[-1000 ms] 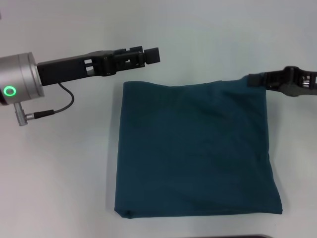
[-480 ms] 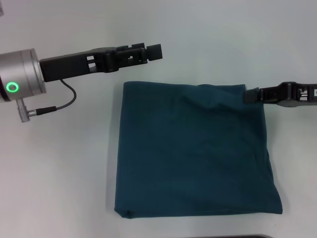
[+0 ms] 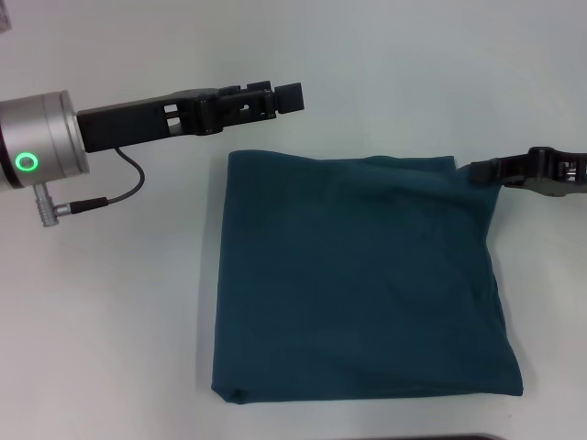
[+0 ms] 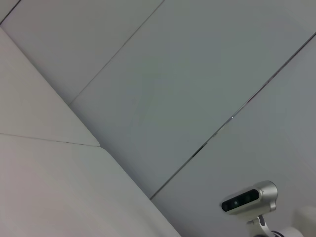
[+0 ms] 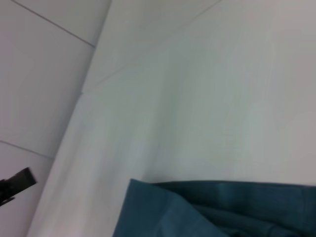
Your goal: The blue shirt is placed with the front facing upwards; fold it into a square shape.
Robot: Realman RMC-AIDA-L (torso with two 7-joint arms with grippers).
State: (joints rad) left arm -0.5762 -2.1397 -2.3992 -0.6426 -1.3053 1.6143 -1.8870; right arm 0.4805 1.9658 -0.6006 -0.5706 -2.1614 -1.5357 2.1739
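Note:
The blue shirt [image 3: 358, 275] lies on the white table [image 3: 110, 321] folded into a rough square, plain teal side up, with no lettering showing. My left gripper [image 3: 289, 96] is held above the table just beyond the shirt's far left corner, apart from the cloth. My right gripper [image 3: 479, 171] is at the shirt's far right corner, gripping it. The right wrist view shows the shirt's far edge [image 5: 222, 207] and, farther off, the tip of the left gripper [image 5: 17, 182].
A grey cable [image 3: 101, 197] hangs under the left arm. The left wrist view shows only wall panels and a mounted camera [image 4: 249, 197]. A dark edge [image 3: 459, 437] shows at the table's near side.
My right gripper came down with the shirt's far right corner, still gripping it. My left arm barely moved.

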